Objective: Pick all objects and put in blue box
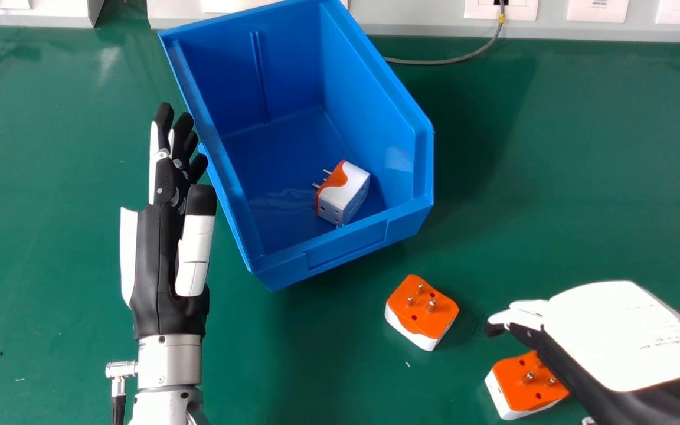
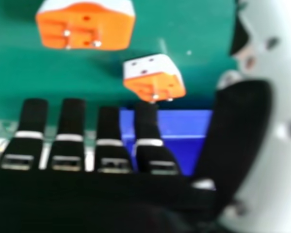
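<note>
Head view: a green surface (image 1: 552, 177) is spreading out under everything, and the blue box (image 1: 346, 252) is sitting at a slant on it, its open top facing up. The left hand (image 1: 160, 260) is resting just beside the box's left wall, fingers extended and loose, nothing in its grasp. Over on the right, the right hand (image 1: 617, 336) is hanging low above the work, its fingers reaching out straight and its thumb standing well apart from them, gripping nothing.

Now for the plugs! One plug (image 1: 343, 192) is already lying inside the box, towards its near end. The middle plug (image 1: 421, 313) is sitting outside, near the box's front wall, prongs facing up. The outer plug (image 1: 523, 383) is lying prongs-up too, partly covered by the right hand in this view.

So the job is looking part-done, with picking up the next plug seemingly the step in hand. The outer plug is looking like the handier target: the next move is calling for lining the thumb and fingers up on opposite sides of its body, closing on it, then lifting clear of the middle plug and the box wall before letting go inside.
</note>
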Robot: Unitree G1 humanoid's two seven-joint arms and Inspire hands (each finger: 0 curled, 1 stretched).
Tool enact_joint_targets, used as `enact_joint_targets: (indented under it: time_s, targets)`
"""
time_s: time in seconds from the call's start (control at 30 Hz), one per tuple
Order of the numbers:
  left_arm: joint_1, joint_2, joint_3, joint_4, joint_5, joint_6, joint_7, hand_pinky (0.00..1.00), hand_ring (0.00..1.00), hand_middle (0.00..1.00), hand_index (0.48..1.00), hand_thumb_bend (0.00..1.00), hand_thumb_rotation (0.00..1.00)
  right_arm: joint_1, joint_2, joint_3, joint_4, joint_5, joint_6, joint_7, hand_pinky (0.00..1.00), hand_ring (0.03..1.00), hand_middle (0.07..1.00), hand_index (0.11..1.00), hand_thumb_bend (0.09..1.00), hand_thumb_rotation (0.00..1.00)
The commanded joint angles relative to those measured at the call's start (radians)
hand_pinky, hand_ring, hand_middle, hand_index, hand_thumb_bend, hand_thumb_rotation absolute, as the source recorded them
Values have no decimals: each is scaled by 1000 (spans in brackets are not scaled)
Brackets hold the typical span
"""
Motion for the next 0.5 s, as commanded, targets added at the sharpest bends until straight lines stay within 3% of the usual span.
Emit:
enact_joint_targets:
  time_s: [0.0, 0.1, 0.27, 0.4, 0.47]
  targets:
    - [-6, 2, 0, -24, -3, -2, -4, 951, 973, 973, 978, 919, 918, 0, 15, 1, 16, -21, -24, -50, 737, 792, 824, 753, 1000, 113]
    - [-7, 3, -1, -23, -8, -2, -8, 954, 974, 974, 979, 921, 918, -8, 24, -2, 54, -28, -41, -91, 728, 785, 810, 740, 1000, 106]
    - [-6, 1, 0, -27, 2, -4, 0, 955, 974, 975, 979, 920, 920, -30, 24, -10, 101, -46, -50, -121, 711, 772, 791, 719, 1000, 99]
    - [-7, 2, -2, -28, -9, -1, -9, 954, 973, 974, 979, 921, 920, -35, 23, -30, 134, -52, -52, -163, 695, 764, 783, 715, 998, 98]
    - [-7, 1, 0, -30, -3, 0, -4, 954, 973, 974, 980, 919, 920, -40, 15, -39, 153, -46, -60, -184, 690, 761, 780, 717, 994, 96]
